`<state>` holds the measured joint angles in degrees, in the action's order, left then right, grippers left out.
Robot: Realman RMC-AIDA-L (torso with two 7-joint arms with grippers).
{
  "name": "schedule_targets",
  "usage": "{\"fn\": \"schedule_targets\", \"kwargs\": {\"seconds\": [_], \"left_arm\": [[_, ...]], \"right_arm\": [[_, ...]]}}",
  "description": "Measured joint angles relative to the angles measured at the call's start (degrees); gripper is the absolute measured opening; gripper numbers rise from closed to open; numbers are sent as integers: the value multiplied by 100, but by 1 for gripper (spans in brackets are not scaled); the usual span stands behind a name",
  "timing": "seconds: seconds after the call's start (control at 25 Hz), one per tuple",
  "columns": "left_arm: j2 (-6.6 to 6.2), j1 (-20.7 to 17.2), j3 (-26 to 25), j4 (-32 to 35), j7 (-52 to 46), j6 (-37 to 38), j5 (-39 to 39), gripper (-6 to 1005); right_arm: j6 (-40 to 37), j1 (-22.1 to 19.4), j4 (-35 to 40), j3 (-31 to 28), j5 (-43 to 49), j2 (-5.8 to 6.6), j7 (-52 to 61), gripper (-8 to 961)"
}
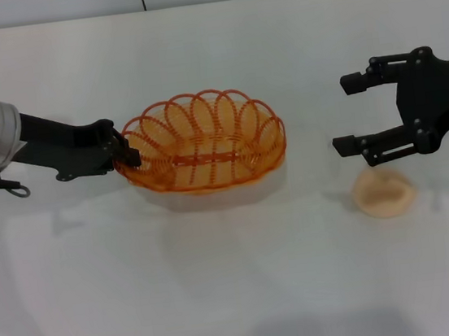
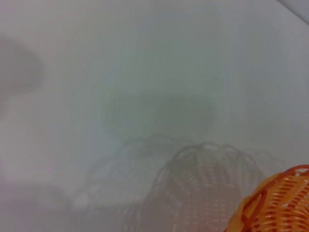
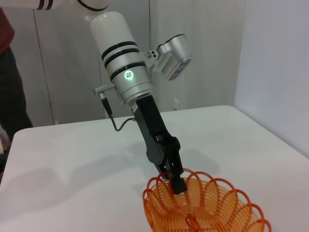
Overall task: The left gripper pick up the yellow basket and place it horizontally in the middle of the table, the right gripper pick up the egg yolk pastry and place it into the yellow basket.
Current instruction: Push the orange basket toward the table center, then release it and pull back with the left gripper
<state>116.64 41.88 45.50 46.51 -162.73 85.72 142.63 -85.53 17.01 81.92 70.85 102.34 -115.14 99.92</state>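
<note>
Nearest to me lies the egg yolk pastry, resting flat on the table on my right side, well apart from the basket. Just above and behind it hangs my right gripper, its two black fingers spread wide with nothing between them; the lower finger sits just over the pastry's far edge without touching it, as far as I can see.

Farther back, near the middle of the table, is the orange basket, lying lengthwise across my view with its opening facing up. A pale shadow spreads beneath its front edge, so I cannot tell whether it is fully set down. My left gripper reaches in from the left and is clamped on the looped rim at the basket's left end. The right wrist view shows the same grip from the far side, fingers pinching the rim. My left wrist view catches only a corner of the basket.
</note>
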Motion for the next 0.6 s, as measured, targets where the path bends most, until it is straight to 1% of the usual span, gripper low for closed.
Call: {"fn": "schedule_targets", "kwargs": {"seconds": [0.12,0.28,0.48,0.6], "left_arm": [[22,10,10,-1,-9,-34,-6,97],[84,64,10,-76,-12,-69,-14,102],[99,233,9,-425,0,-195,-16,108],[133,272,11,-525,21,-285,-16,112]], "right_arm": [[-2,-3,0,-1,-30,1,0,838],[-31,0,3,-2,-58,1,0,838],[-52,-4,9,-2,-65,1,-24,838],[-61,-25,9,-2,-80,1,-64,839]]}}
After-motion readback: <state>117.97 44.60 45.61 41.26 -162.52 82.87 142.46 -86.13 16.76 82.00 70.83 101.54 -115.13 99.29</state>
